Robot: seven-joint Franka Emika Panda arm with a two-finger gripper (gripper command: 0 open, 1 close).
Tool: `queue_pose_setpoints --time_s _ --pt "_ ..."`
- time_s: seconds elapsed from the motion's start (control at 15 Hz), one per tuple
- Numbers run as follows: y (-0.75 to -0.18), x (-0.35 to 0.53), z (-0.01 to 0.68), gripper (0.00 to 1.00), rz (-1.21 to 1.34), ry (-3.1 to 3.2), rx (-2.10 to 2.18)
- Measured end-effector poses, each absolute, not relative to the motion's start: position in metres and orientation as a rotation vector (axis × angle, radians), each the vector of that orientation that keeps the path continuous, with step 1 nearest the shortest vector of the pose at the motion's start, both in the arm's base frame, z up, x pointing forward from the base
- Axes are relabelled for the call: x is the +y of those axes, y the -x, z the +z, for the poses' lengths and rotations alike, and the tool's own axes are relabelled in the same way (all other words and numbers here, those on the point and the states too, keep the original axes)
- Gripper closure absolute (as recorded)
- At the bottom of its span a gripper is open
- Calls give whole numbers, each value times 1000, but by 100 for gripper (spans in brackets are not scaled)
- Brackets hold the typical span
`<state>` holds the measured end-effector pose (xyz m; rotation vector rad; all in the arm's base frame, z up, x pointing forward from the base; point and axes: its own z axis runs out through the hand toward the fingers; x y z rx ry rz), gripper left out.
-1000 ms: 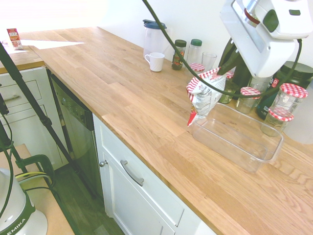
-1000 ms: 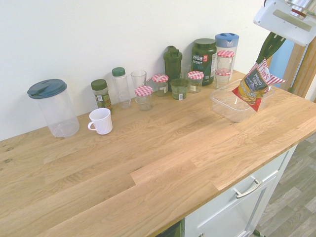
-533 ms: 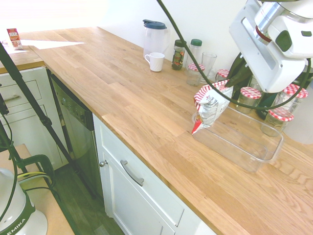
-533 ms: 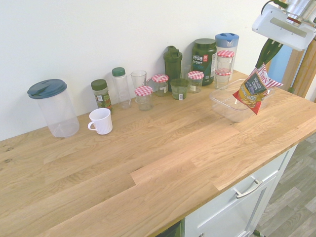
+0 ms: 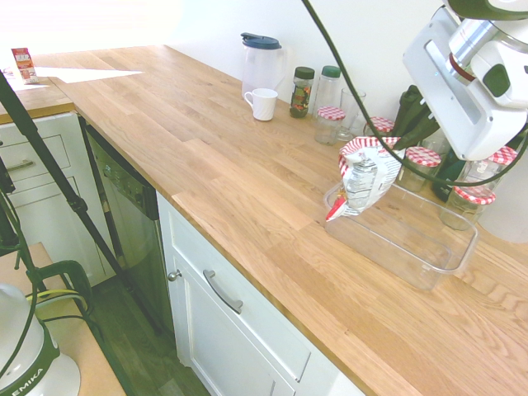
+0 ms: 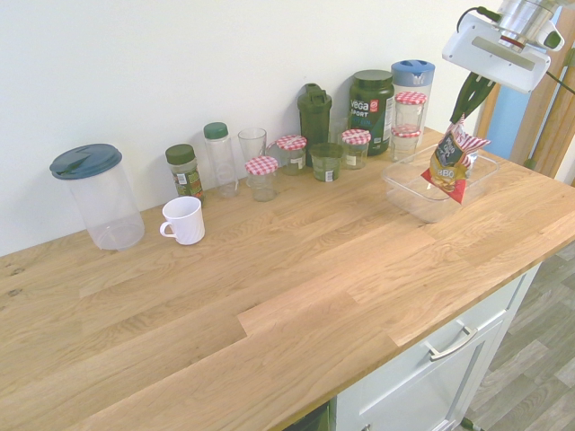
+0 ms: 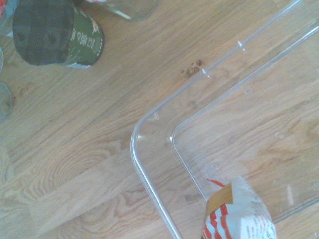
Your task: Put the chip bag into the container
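The pincer is clamped on the bag, which hangs over the tub, right of centre in the first exterior view. Likely light, crinkly and fragile, it seems best held by its 1 gripped top edge, squeezed gently

The brand words "vega SPORT" stand on a dark green tub. Farther down, "BBQ" appears, apparently, on the crumpled chip bag.
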<state>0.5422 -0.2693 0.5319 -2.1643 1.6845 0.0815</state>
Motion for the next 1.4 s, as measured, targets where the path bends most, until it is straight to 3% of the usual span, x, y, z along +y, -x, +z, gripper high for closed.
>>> queue_pose_setpoints --time_s 1.27,1.33,1.4 --pt "-591 -321 475 100 186 2160 1705" --pt "-591 -322 471 0 194 2158 1708" --pt "-591 -324 466 0 211 2156 1713"
